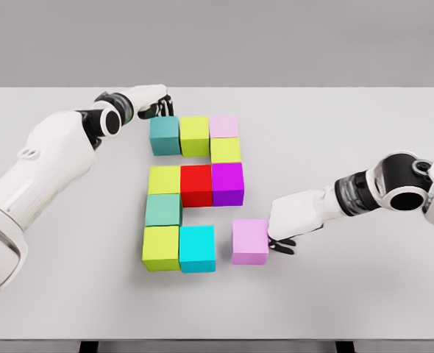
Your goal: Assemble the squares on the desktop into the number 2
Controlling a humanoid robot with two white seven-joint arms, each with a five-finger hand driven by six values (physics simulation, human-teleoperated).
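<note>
Coloured cubes lie on the white table (349, 118). Top row: teal cube (164, 134), lime cube (194, 135), pale pink cube (223, 126). Under the pink one sits a yellow-green cube (225, 150). Middle row: lime cube (164, 179), red cube (196, 184), purple cube (227, 183). Below left come a sea-green cube (162, 209), a lime cube (161, 248) and a cyan cube (197, 248). A lilac cube (249, 240) stands slightly apart to the right of the cyan one. My right hand (282, 234) rests against its right side, fingers curled low. My left hand (160, 103) hovers just behind the teal cube, fingers bent down.
The table's front edge runs along the bottom of the view, and dark supports show beneath it. A plain grey wall stands behind the table.
</note>
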